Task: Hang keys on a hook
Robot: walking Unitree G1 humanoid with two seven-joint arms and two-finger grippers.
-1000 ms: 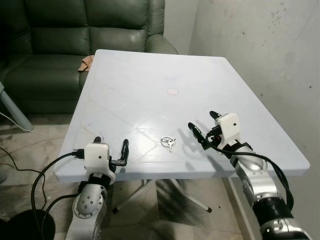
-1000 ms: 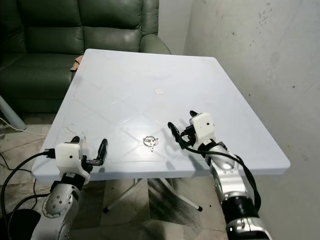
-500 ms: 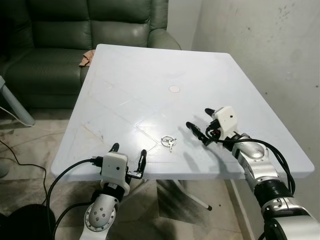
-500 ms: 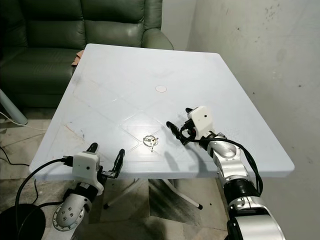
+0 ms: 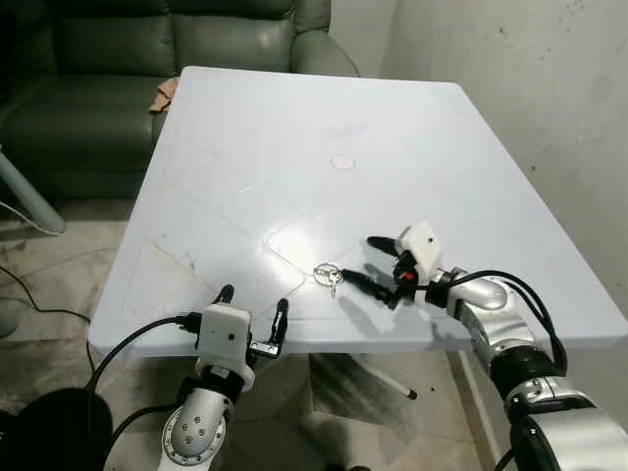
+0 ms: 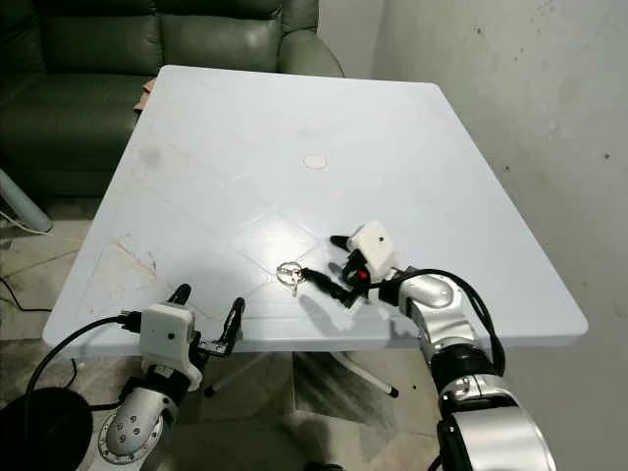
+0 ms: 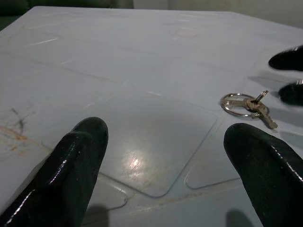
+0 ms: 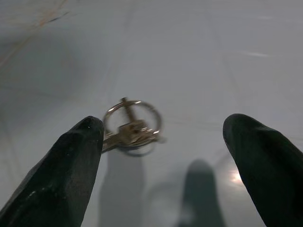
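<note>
White table (image 5: 245, 108) edge: left gripper (image 5: 252, 314) hovers spread, idle. Keys (image 5: 328, 276) lie flat near the front edge. Right gripper (image 5: 371, 263), fingers spread, points just beside them; pickup and hanging remain undone.

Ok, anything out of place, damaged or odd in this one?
Mostly no. The keys lie flat on the white table, just ahead of the open right gripper. The table has rusty scuff marks near its front left corner, and no hook can be seen.
</note>
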